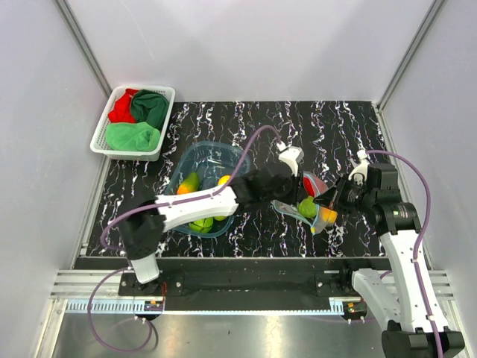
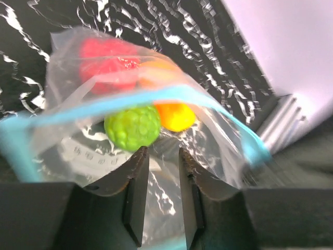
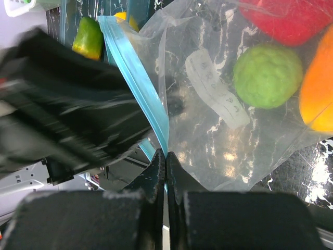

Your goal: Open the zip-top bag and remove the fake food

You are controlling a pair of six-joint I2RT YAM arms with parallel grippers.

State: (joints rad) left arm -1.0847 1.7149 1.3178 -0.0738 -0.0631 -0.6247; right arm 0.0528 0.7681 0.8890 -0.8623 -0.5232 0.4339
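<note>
The zip-top bag (image 1: pixel 301 204) lies right of centre on the black marbled table, its teal zip strip (image 3: pixel 136 73) parted. Inside are a red piece (image 1: pixel 314 183), a bumpy green fruit (image 1: pixel 306 208) and an orange piece (image 1: pixel 328 216) of fake food. My right gripper (image 1: pixel 337 200) is shut on the teal strip at the bag's mouth (image 3: pixel 165 154). My left gripper (image 1: pixel 295 192) is open at the mouth (image 2: pixel 164 153), clear plastic showing between its fingers (image 2: pixel 136 174). The green fruit (image 2: pixel 132 127) sits just beyond its tips, with the orange piece (image 2: pixel 174 115) and the red piece (image 2: pixel 106 60) behind. I cannot tell whether the fingers touch the plastic.
A translucent blue tub (image 1: pixel 195 159) left of the bag holds yellow, green and orange fake food, under my left arm (image 1: pixel 197 205). A white basket (image 1: pixel 99 135) with red and green cloths stands at the back left. White walls close in both sides.
</note>
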